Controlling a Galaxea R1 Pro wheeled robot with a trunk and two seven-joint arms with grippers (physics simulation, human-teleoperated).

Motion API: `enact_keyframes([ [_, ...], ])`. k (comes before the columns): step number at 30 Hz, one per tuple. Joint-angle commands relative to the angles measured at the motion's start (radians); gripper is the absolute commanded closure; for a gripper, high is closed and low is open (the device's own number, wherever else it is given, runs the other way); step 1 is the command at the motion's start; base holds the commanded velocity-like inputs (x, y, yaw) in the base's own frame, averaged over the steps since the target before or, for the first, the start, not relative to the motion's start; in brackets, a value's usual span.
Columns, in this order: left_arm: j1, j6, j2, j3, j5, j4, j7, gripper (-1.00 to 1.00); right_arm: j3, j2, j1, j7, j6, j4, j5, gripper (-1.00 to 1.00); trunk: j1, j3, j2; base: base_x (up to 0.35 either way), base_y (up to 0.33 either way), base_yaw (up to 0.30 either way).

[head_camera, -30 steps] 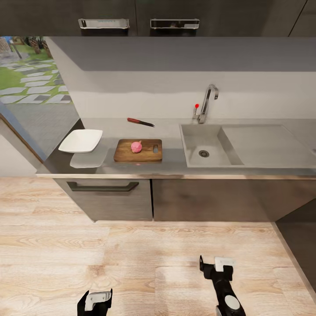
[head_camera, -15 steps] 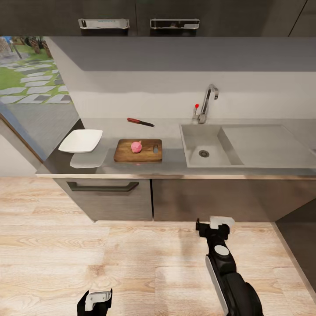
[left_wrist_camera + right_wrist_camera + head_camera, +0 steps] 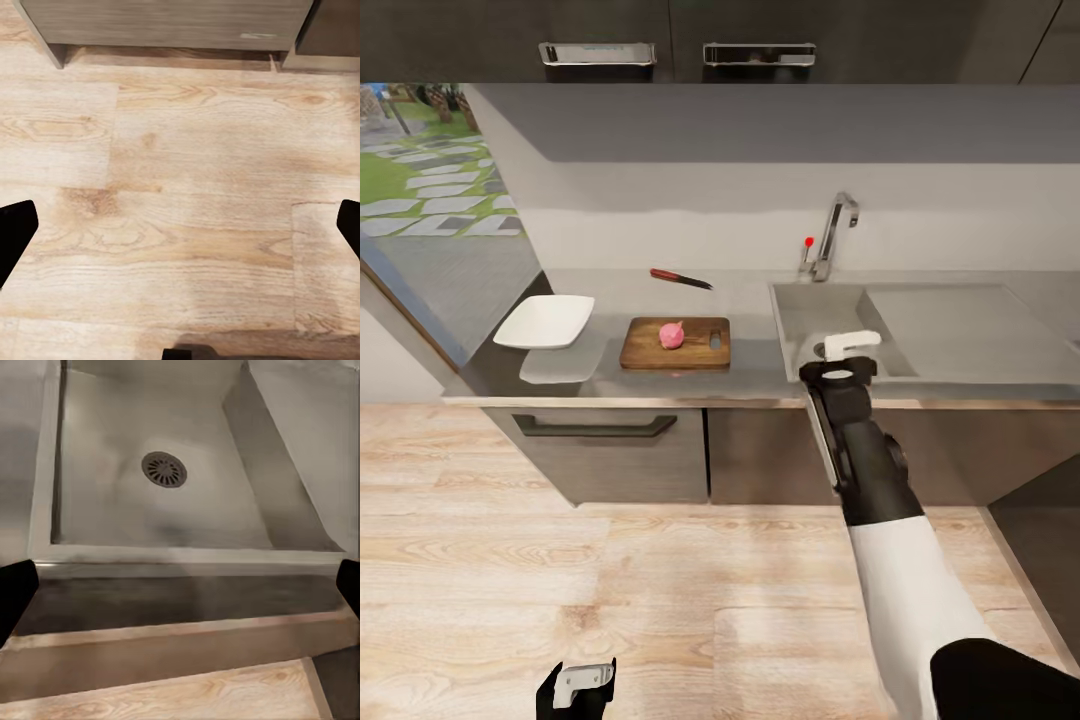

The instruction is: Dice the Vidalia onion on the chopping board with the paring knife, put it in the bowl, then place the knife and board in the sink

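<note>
The pinkish-red Vidalia onion [image 3: 671, 335] sits whole on the brown chopping board [image 3: 698, 354], on the dark grey countertop [image 3: 746, 300] left of the sink [image 3: 790, 312]. Behind the board lies the red-handled paring knife [image 3: 679, 278]. The white square bowl [image 3: 545, 321] stands at the counter's left end. My right gripper [image 3: 842, 353] hovers over the counter's front edge at the sink, open and empty; its wrist view looks into the bare basin with its drain [image 3: 164, 469]. My left gripper [image 3: 577, 688] hangs low over the floor, open, its fingertips [image 3: 15, 232] wide apart.
The chrome tap [image 3: 834, 235] with a red knob stands behind the basin, and the flat drainer [image 3: 960, 330] stretches to the right. Dark cabinets [image 3: 610, 455] with a handle run under the counter; wall cupboards hang above. A window opens at the far left over the wooden floor [image 3: 195, 172].
My right arm has risen from low over the floor and reached forward to the counter edge at the sink. The left arm, onion, board, knife and bowl have not moved.
</note>
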Motion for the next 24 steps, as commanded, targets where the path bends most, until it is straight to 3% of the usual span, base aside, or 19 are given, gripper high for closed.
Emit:
enact_keyframes([
  [1, -0.002, -0.006, 0.0, 0.0, 0.002, 0.004, 0.001, -1.0, 0.001, 0.0, -0.053, -0.005, 0.013, 0.046, -0.003, -1.0, 0.001, -0.002, -0.002, 0.102, 0.107, 0.0],
  [5, -0.002, -0.006, 0.0, 0.001, 0.002, 0.004, 0.001, -1.0, 0.001, 0.0, -0.21, -0.002, 0.021, 0.209, -0.007, -1.0, 0.001, -0.002, -0.002, 0.152, 0.163, 0.0],
  [8, -0.002, -0.006, 0.0, 0.001, 0.002, 0.004, 0.001, -1.0, 0.0, 0.0, -0.33, 0.025, 0.022, 0.354, -0.05, -1.0, 0.001, -0.002, -0.002, 0.2, 0.21, 0.0],
  [10, -0.002, -0.006, 0.0, 0.001, 0.002, 0.004, 0.001, -1.0, 0.0, 0.0, -0.363, 0.048, 0.022, 0.394, -0.079, -1.0, 0.001, -0.002, -0.002, 0.213, 0.218, 0.0],
  [14, -0.002, -0.006, 0.0, 0.001, 0.002, 0.004, 0.001, -1.0, 0.0, 0.0, -0.393, 0.104, 0.024, 0.431, -0.118, -1.0, 0.001, -0.002, -0.002, 0.221, 0.222, 0.0],
  [24, -0.002, -0.006, 0.0, 0.001, 0.002, 0.004, 0.001, -1.0, 0.001, 0.0, -0.398, 0.301, 0.027, 0.436, -0.121, -1.0, 0.001, -0.002, -0.002, 0.244, 0.196, 0.0],
])
